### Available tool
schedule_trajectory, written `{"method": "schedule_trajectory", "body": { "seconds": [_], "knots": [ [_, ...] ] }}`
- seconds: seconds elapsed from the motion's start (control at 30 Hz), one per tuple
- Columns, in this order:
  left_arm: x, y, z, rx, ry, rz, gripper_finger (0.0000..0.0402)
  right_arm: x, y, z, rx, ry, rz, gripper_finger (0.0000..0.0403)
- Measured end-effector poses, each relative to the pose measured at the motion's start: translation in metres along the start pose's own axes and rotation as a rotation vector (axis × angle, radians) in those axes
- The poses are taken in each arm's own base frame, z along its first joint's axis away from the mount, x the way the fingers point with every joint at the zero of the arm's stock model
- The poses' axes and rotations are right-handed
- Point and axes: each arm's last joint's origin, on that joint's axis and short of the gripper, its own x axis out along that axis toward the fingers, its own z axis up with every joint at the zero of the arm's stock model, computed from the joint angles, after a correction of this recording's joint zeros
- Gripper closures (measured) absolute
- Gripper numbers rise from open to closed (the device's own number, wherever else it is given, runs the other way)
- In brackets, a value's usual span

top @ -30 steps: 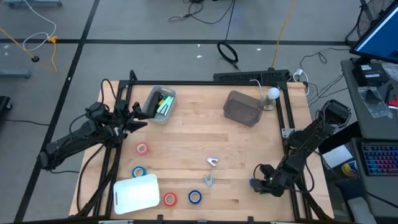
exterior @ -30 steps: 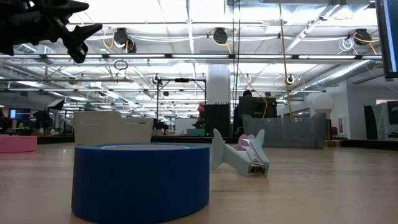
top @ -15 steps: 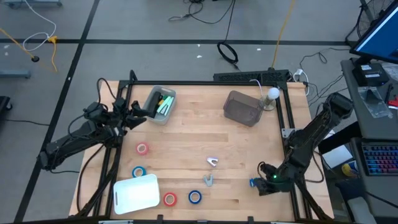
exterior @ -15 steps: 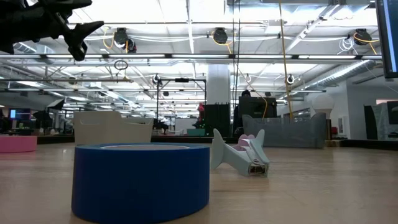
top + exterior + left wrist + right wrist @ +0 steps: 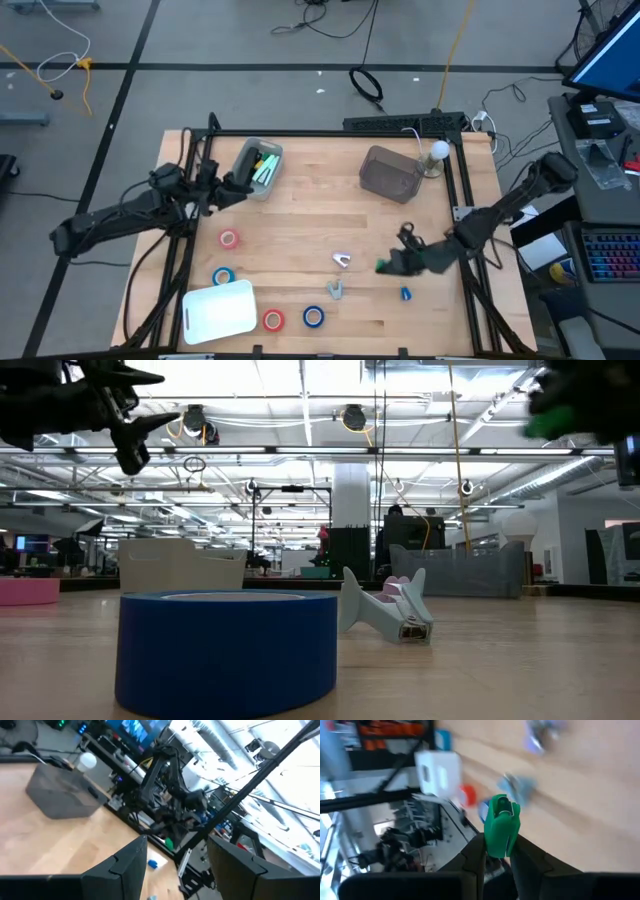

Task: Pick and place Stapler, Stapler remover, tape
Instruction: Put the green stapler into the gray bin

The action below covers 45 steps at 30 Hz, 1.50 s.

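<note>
My right gripper [image 5: 392, 263] hangs over the table's right half, shut on a small green stapler [image 5: 501, 825], which also shows as the green stapler [image 5: 383, 266] from above. A small blue object [image 5: 405, 293] lies on the wood near it. Two pale stapler removers [image 5: 342, 260] [image 5: 335, 290] rest on the table; the nearer stapler remover [image 5: 385, 610] shows in the low view. Tape rolls lie flat: pink [image 5: 229, 238], blue [image 5: 222, 276], red [image 5: 273, 320], blue [image 5: 313, 317]. My left gripper [image 5: 225, 186] is open beside the small bin [image 5: 258, 165]. My right gripper pinches the green stapler between its two fingers [image 5: 527, 857], at the stapler's rear part [image 5: 497, 851]; the rest sticks out past the fingertips. The fingers point toward the table's left. The stapler is lifted clear of the table.
A small bin with green items stands at the far left, a dark grey bin [image 5: 390, 172] at the far right beside a white bulb [image 5: 438, 150]. A white lid-like tray [image 5: 218, 310] lies at the near left. Black frame rails [image 5: 462, 190] run along the table's edges.
My right gripper has risen from the table's near right corner and swung toward the left and the middle, carrying the green stapler clear of the wood. The small blue object stayed where it was. My left gripper has shifted slightly toward the small bin.
</note>
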Motion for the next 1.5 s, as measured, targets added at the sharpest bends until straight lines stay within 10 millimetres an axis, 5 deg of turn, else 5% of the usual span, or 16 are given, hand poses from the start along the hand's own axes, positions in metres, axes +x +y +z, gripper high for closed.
{"method": "schedule_trajectory", "body": {
  "seconds": [0.37,0.73,1.13,1.5],
  "knots": [
    [0.031,-0.007,-0.006,-0.079,0.031,-0.142,0.0195,0.03,0.025,0.056,-0.281,-0.159,0.156,0.0339],
    [0.068,-0.019,-0.01,-0.145,0.077,-0.121,0.0195,0.065,0.041,0.091,-0.494,-0.184,0.227,0.0339],
    [0.133,-0.029,0.003,-0.095,0.232,-0.009,0.0195,0.086,0.086,0.101,-0.721,-0.176,0.307,0.0339],
    [0.173,-0.03,-0.006,-0.073,0.325,-0.023,0.0195,0.085,0.094,0.1,-0.759,-0.191,0.335,0.0339]
  ]
}}
